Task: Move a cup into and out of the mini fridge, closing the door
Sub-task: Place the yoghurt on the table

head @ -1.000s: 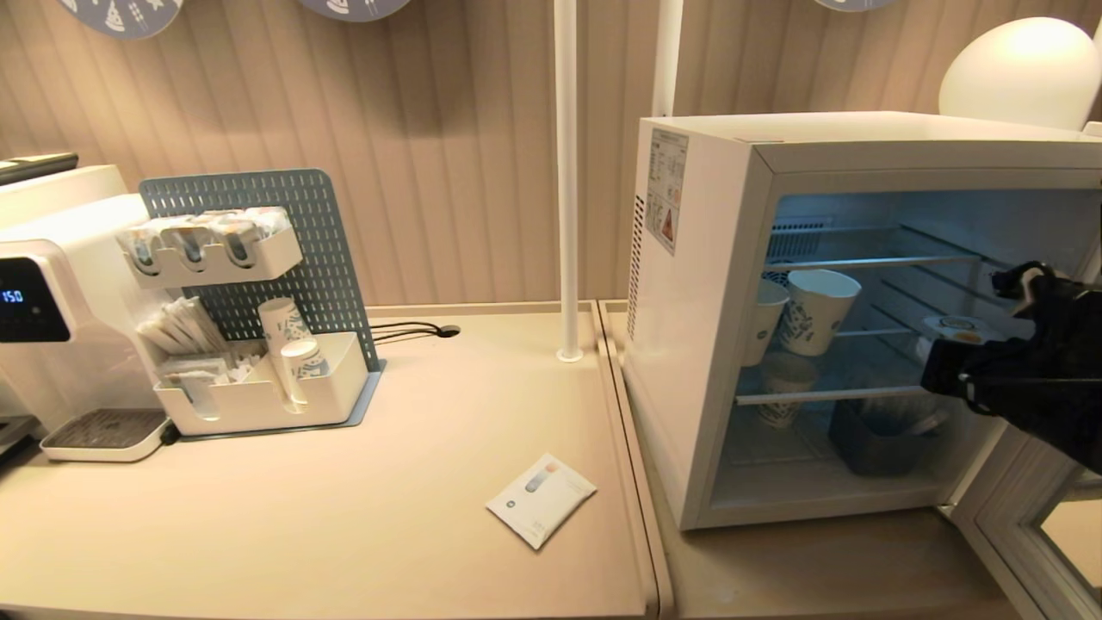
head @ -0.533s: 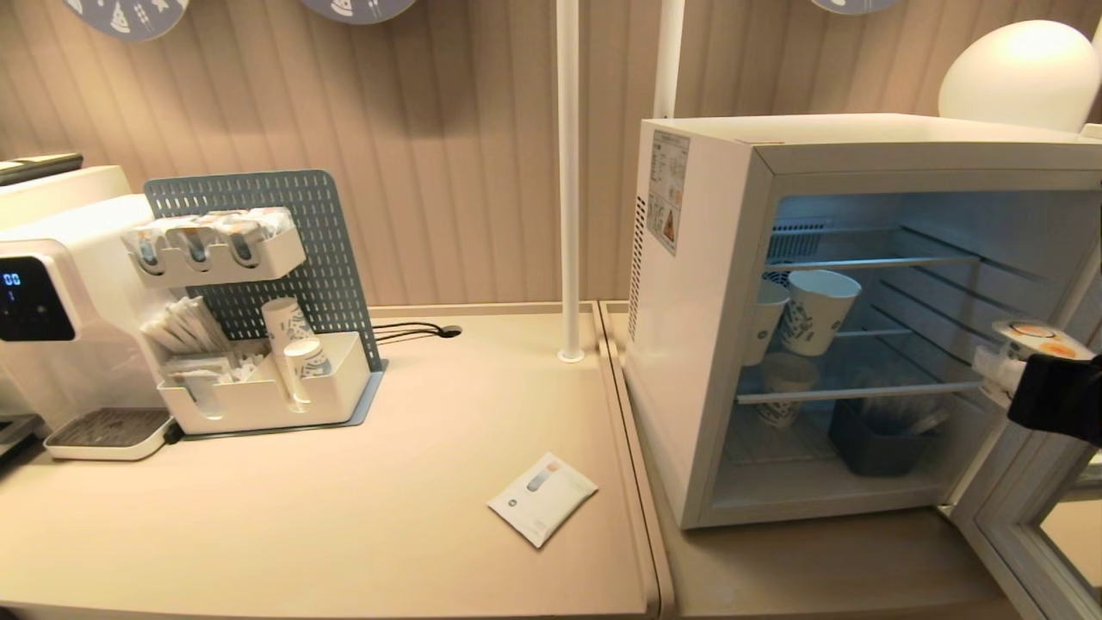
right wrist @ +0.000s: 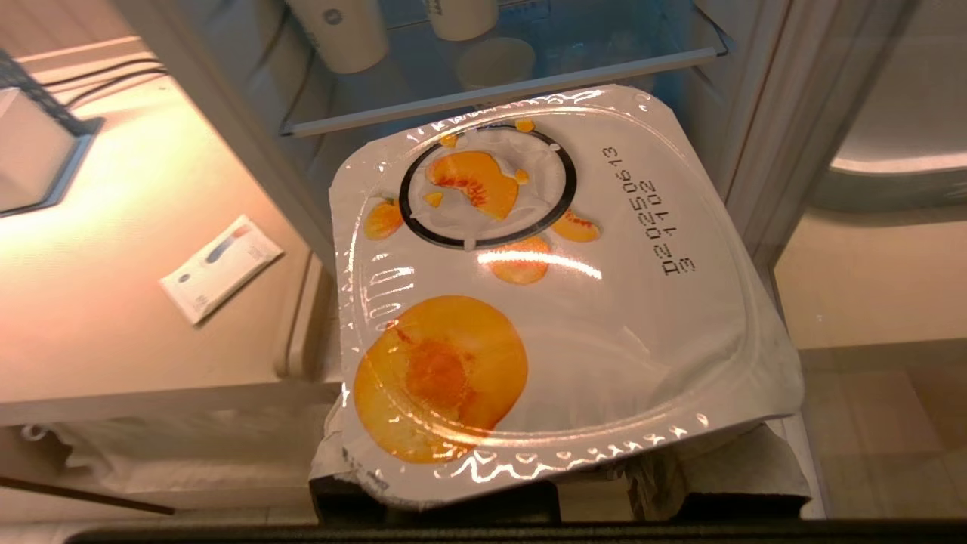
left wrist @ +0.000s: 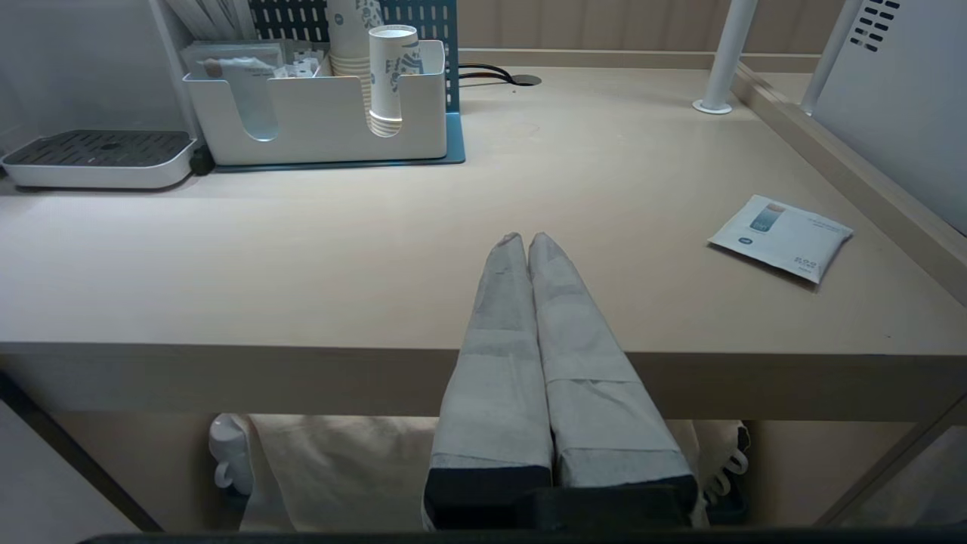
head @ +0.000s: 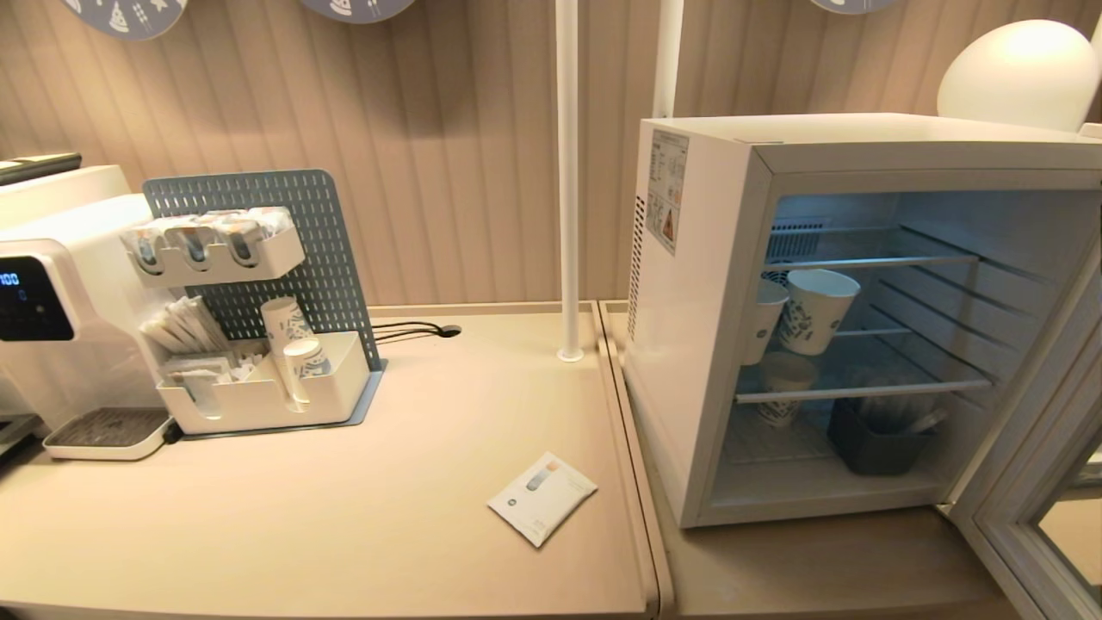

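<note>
Cup (right wrist: 559, 279) foil lid: printed date code "D2 025 06 13" over "3 1102", beside the peach graphic. Drinks machine (head: 52, 293) display, far left: digits look like "100", not fully clear. Sticker on fridge (head: 689, 284) side and sachet (head: 542, 498) print: too small to read.

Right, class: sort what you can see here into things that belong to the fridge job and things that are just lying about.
Part of the job:
- the cup, held by the right gripper
- the mini fridge, open
- the door, swung wide

Just lying about:
- paper cups on the fridge shelf
- dark bin inside the fridge
- flat packet on the counter
- organiser
- drinks machine
</note>
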Motion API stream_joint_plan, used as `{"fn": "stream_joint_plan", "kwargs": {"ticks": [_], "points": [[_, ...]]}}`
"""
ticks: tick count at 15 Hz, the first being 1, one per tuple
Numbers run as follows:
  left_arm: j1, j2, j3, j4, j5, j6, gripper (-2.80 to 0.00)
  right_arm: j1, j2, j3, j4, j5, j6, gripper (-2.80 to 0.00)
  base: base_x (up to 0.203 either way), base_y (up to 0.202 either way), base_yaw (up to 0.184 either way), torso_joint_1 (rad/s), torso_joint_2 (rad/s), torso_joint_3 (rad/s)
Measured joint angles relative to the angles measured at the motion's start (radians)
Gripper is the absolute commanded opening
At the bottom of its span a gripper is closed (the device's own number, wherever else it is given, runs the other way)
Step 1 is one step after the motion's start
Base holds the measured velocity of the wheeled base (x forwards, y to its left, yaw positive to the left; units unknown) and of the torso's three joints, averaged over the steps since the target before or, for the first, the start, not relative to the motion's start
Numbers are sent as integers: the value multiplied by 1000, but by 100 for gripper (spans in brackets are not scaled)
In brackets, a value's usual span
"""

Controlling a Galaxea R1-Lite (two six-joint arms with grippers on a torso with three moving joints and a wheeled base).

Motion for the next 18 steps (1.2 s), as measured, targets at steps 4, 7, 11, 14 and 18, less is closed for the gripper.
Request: {"fn": "stream_joint_plan", "kwargs": {"ticks": [4,7,11,14,18], "points": [[0,0,0,0,0,0,-280,4,-101,-180,223,38,12,-280,0,0,0,0,0,0],[0,0,0,0,0,0,-280,4,-72,-362,313,61,27,-280,0,0,0,0,0,0],[0,0,0,0,0,0,-280,4,105,-645,374,66,51,-280,0,0,0,0,0,0],[0,0,0,0,0,0,-280,4,300,-864,426,62,67,-280,0,0,0,0,0,0],[0,0,0,0,0,0,-280,5,601,-1174,480,55,120,-280,0,0,0,0,0,0]]}}
